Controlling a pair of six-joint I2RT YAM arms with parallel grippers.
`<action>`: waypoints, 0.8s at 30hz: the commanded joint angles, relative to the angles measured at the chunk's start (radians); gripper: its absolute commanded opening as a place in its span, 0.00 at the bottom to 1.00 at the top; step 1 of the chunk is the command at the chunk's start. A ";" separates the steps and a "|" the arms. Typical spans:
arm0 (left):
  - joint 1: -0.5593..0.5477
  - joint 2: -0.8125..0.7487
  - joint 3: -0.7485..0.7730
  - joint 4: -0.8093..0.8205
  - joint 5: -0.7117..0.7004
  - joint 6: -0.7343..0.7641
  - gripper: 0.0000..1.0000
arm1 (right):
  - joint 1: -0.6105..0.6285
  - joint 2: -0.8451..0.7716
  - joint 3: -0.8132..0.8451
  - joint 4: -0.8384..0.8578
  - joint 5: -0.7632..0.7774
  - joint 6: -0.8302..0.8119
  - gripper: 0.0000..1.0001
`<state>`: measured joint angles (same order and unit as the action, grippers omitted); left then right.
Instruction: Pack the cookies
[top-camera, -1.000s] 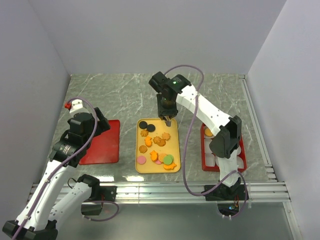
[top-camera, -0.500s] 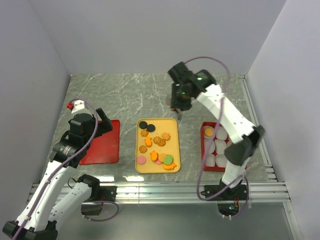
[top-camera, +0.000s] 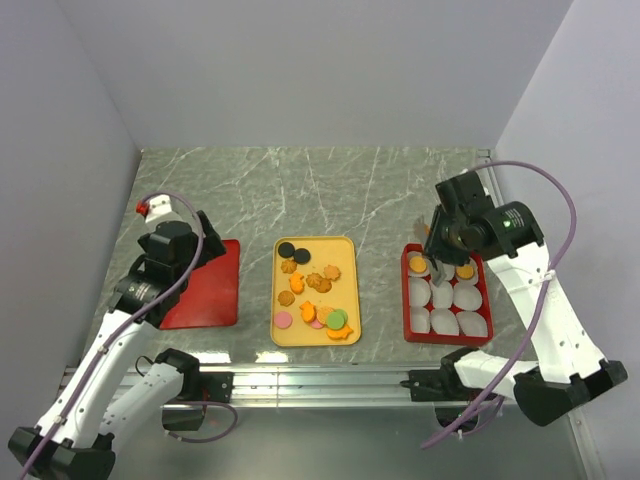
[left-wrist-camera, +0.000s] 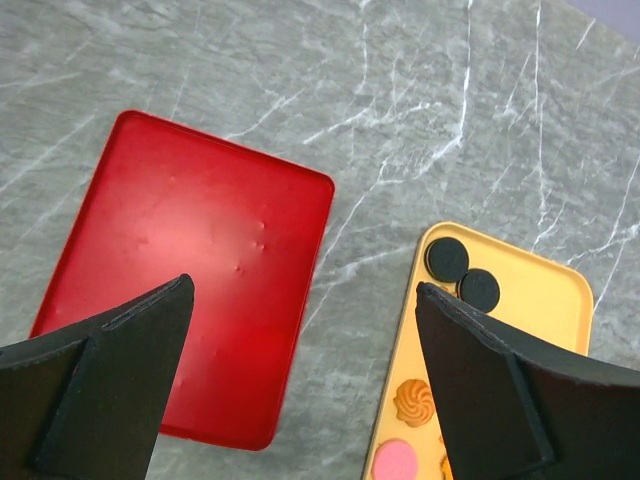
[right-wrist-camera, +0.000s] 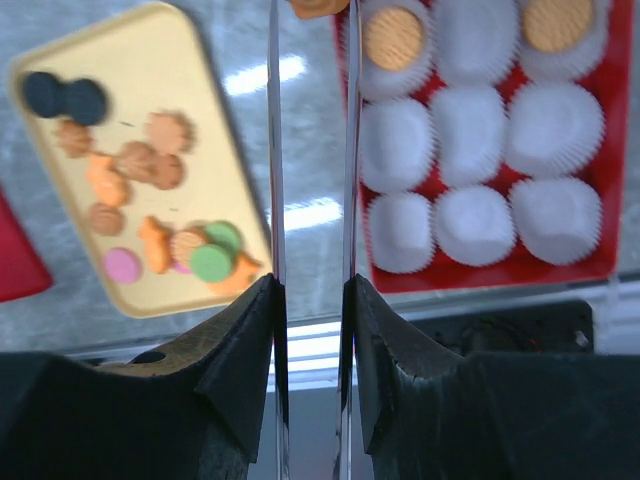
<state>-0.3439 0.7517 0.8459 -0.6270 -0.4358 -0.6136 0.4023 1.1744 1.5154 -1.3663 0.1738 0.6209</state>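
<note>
The cookies (top-camera: 312, 285) lie on a yellow tray (top-camera: 347, 262): orange and brown pieces, two black rounds, pink and green ones. They also show in the right wrist view (right-wrist-camera: 150, 170). My right gripper (top-camera: 437, 266) hangs over the far left corner of the red box (top-camera: 405, 300). It is shut on an orange-brown cookie (right-wrist-camera: 320, 5) between its thin finger blades (right-wrist-camera: 310, 12). Two cups in the box's far row hold cookies (right-wrist-camera: 392, 37). My left gripper (left-wrist-camera: 302, 288) is open and empty, high above the red lid's far edge.
The red box holds several white paper cups (right-wrist-camera: 470, 120), most of them empty. The flat red lid (top-camera: 205, 285) lies left of the tray. Grey walls stand on the left, far and right sides. A metal rail (top-camera: 330, 380) runs along the near edge.
My right arm has swung from the tray's far edge to the right, over the red box, carrying the cookie. My left arm has barely shifted.
</note>
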 joint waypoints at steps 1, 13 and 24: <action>-0.003 0.021 -0.016 0.075 0.046 0.026 0.99 | -0.052 -0.042 -0.073 -0.053 0.038 -0.027 0.36; -0.014 0.014 -0.025 0.108 0.236 0.104 0.97 | -0.192 -0.039 -0.276 0.052 0.032 -0.064 0.37; -0.015 0.006 -0.028 0.112 0.235 0.109 0.96 | -0.232 -0.001 -0.328 0.133 0.004 -0.076 0.36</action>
<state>-0.3550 0.7738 0.8227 -0.5568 -0.2127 -0.5198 0.1795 1.1698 1.1660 -1.2812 0.1638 0.5568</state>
